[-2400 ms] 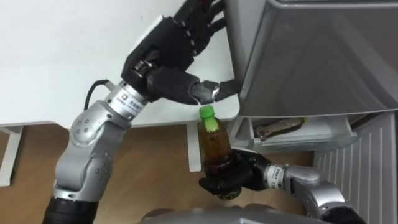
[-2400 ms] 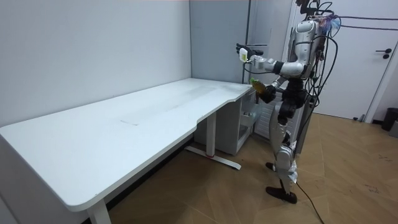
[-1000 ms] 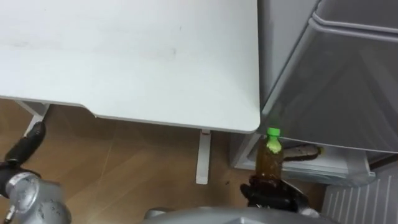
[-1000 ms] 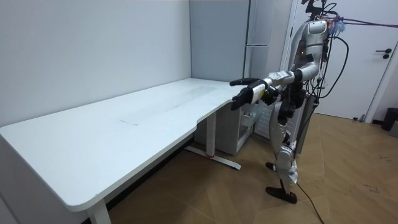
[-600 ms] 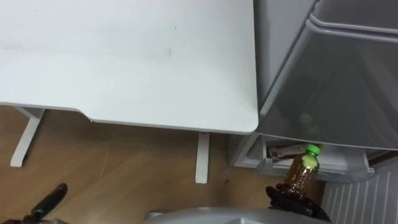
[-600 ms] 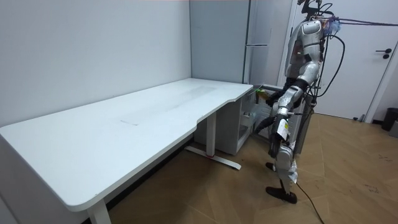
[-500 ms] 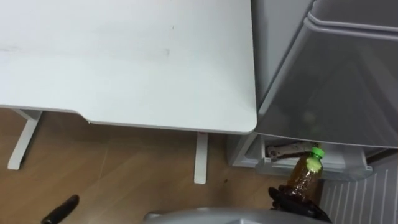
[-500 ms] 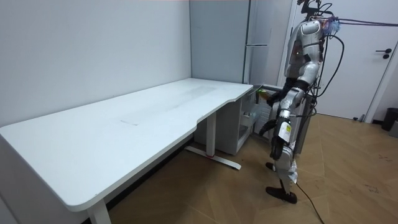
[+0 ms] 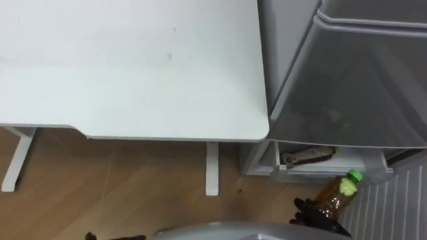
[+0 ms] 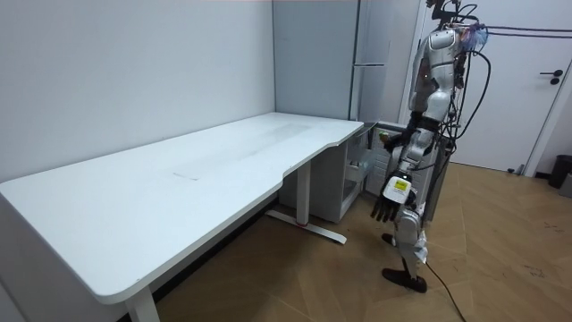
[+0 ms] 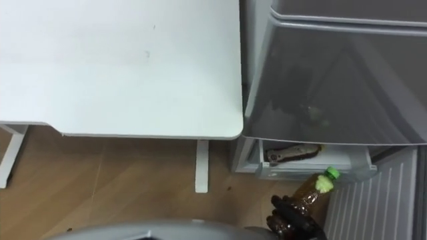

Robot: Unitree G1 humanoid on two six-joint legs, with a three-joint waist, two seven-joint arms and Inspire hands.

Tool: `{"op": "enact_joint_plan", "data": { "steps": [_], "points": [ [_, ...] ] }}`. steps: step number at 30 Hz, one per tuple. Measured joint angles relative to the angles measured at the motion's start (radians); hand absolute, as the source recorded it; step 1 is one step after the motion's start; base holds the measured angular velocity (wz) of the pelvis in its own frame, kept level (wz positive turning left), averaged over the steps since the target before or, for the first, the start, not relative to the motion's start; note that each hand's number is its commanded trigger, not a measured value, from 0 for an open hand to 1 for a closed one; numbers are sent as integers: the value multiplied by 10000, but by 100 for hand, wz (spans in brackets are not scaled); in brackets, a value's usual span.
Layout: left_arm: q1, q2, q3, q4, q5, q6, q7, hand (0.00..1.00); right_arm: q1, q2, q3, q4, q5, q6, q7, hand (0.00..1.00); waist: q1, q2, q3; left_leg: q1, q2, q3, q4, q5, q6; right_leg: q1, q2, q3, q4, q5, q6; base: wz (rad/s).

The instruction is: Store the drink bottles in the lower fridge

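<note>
White desk [image 9: 133, 67] meets the fridge [image 9: 347, 80], whose lower drawer [image 9: 327, 167] is open. The right hand [image 9: 310, 215] curls round the bottle [image 9: 337, 195] low down, cap tilted toward the drawer. The left hand [image 10: 385, 207] hangs slack. The bottle is probably full, so stiff, weighty and slick; best gripped mid-body.

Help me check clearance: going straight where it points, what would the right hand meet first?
The right hand and its bottle would likely meet the lower fridge's white shelf front; depth is unclear.
</note>
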Motion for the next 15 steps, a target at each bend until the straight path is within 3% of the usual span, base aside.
{"op": "enact_joint_plan", "data": {
  "steps": [2, 7, 15],
  "points": [
    [-230, -39, -343, -1, 330, 14, -256, 0, -118, 39, 21, 0, 858, -3, -50, 100, -74, 62, 37, -41, 0, 5, 53, 0, 0, -40, 2, 4, 0, 2, -1, 0],
    [-541, -52, -726, -51, 674, 8, -815, 0, -455, 91, 56, -315, 2986, -8, -564, 100, -289, 254, 35, -47, -14, 53, 73, 4, 1, -72, 2, 57, 1, -6, 6, -3],
    [-268, 84, -930, -51, 758, 109, -1083, 0, -688, 161, 52, -1069, 4711, -9, -878, 100, -314, 162, 62, -27, -40, 132, 114, 5, 0, -59, -33, 102, 8, -24, 27, -1]
  ]
}}
